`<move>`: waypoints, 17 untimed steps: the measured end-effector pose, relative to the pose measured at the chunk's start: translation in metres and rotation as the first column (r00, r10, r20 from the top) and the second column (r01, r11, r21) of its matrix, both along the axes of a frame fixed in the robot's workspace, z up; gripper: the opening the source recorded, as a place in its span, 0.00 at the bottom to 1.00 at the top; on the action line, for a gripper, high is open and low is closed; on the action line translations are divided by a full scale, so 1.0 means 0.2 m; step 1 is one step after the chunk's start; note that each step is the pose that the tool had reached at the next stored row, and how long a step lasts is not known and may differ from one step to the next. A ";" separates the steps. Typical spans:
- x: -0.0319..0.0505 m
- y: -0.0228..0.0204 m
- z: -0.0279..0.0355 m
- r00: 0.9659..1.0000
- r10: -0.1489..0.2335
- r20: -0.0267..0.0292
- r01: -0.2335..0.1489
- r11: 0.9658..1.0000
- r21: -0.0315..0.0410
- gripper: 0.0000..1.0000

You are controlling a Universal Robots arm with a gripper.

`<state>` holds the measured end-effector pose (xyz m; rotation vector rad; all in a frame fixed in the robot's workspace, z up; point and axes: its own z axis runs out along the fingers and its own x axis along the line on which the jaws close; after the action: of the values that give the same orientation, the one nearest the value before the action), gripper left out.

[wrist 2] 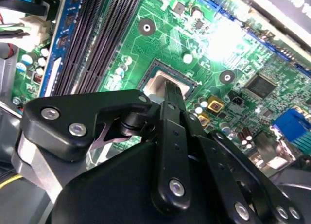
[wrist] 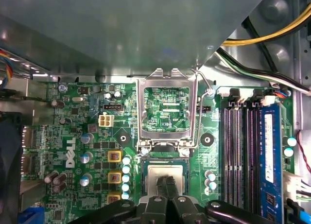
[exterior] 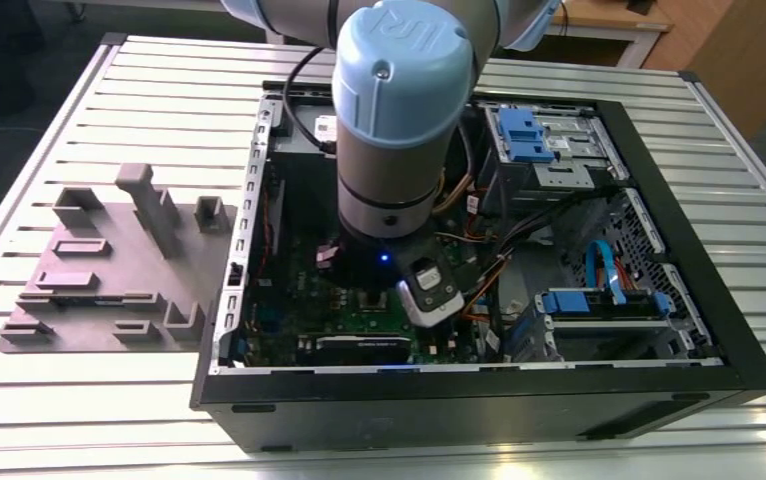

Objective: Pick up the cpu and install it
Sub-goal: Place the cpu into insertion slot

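Tabletop of ribbed metal carries an open computer case and, at the exterior view's left, a grey plastic tray; wooden furniture stands behind. The arm reaches down into the case, its bulk just above the socket area in the exterior view, and glare whitens part of the motherboard in the second wrist view. In both wrist views the cpu lies flat in its socket, beside the raised metal frame. The gripper has its fingers drawn together with nothing between them, tips over the cpu's middle; whether they touch it cannot be made out.
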<state>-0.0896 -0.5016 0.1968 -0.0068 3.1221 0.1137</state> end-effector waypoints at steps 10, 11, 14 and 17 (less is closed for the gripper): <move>-0.001 0.013 -0.018 1.000 -0.006 -0.001 0.006 1.000 0.000 0.10; -0.001 0.013 -0.018 1.000 -0.007 0.000 0.007 1.000 0.000 0.10; -0.001 0.014 -0.020 1.000 -0.007 0.000 0.007 1.000 0.000 0.10; -0.001 0.015 -0.015 1.000 -0.007 0.000 0.007 1.000 0.001 0.10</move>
<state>-0.0897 -0.4987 0.1938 0.0036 3.1213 0.1157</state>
